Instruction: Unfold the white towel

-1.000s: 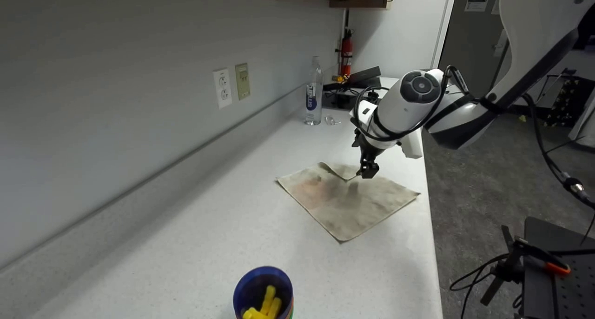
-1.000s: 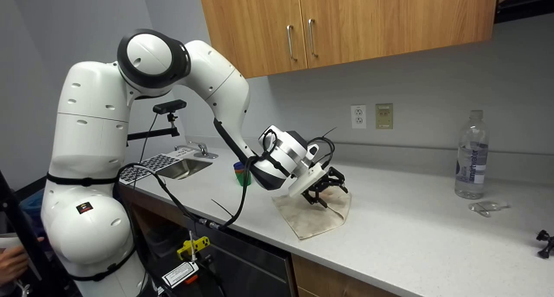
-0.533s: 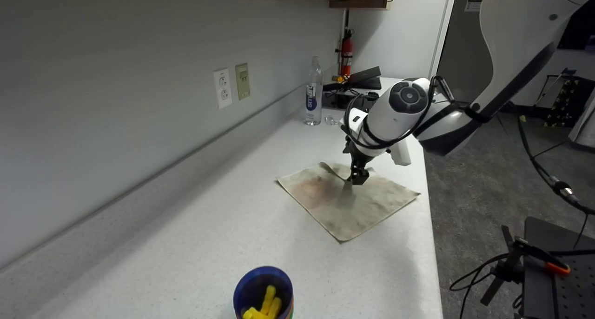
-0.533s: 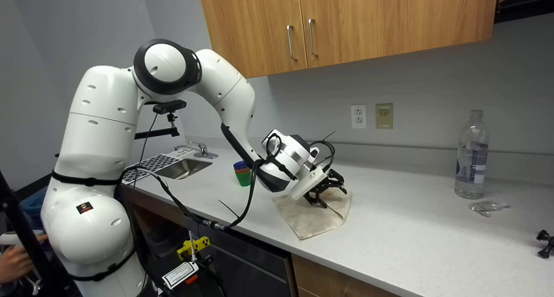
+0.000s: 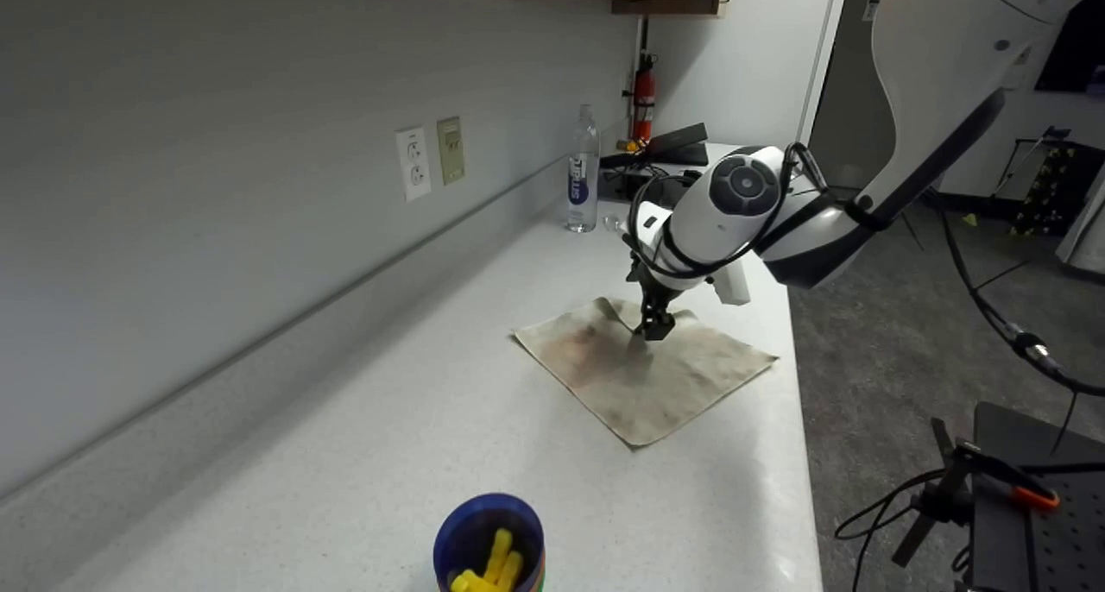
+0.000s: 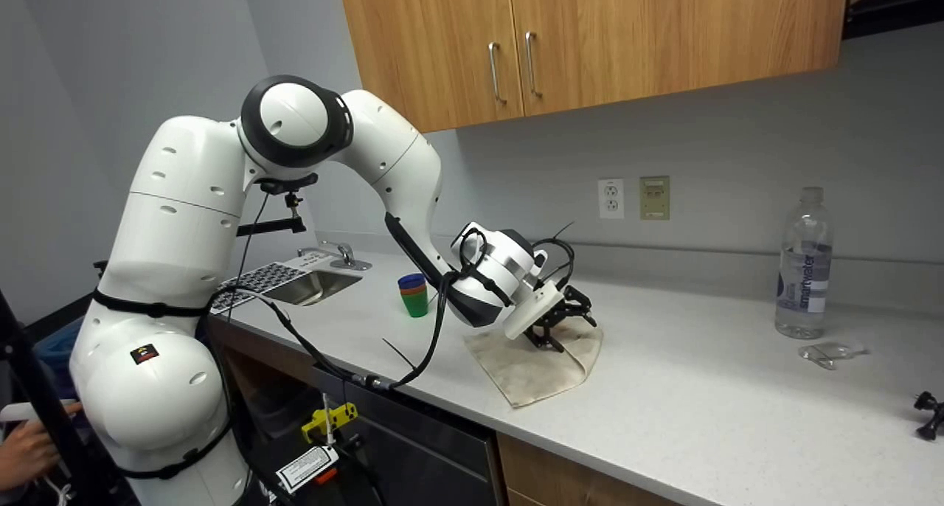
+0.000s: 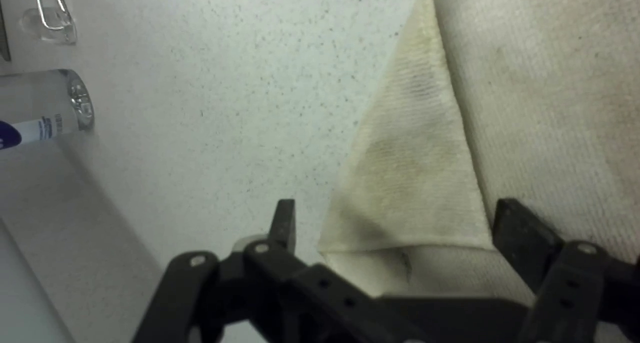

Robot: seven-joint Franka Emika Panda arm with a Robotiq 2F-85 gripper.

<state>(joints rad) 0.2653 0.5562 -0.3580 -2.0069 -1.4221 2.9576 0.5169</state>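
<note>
The off-white, stained towel [image 5: 669,385] lies mostly flat on the counter, and it also shows in an exterior view [image 6: 527,377]. One corner is folded over as a flap [image 7: 415,173] on the towel, with the flap's free edge to the right in the wrist view. My gripper [image 7: 395,223] is open, and its fingers are spread wide across the flap. The right finger is at the flap's free corner and seems to touch it. The left finger is beyond the fold, over bare counter. In both exterior views the gripper [image 6: 577,335] is low over the folded side.
A water bottle [image 6: 804,270] and a small clear object [image 6: 830,354] stand farther along the counter by the wall. Stacked cups [image 6: 413,294] with yellow pieces are on the towel's other side, near the sink [image 6: 316,286]. The counter's front edge [image 5: 798,419] runs close to a towel corner.
My gripper has moved down and across the towel to the flap, toward the wall side. In the last half second, the towel's folded edge has shifted slightly outward. The fingers have stayed open.
</note>
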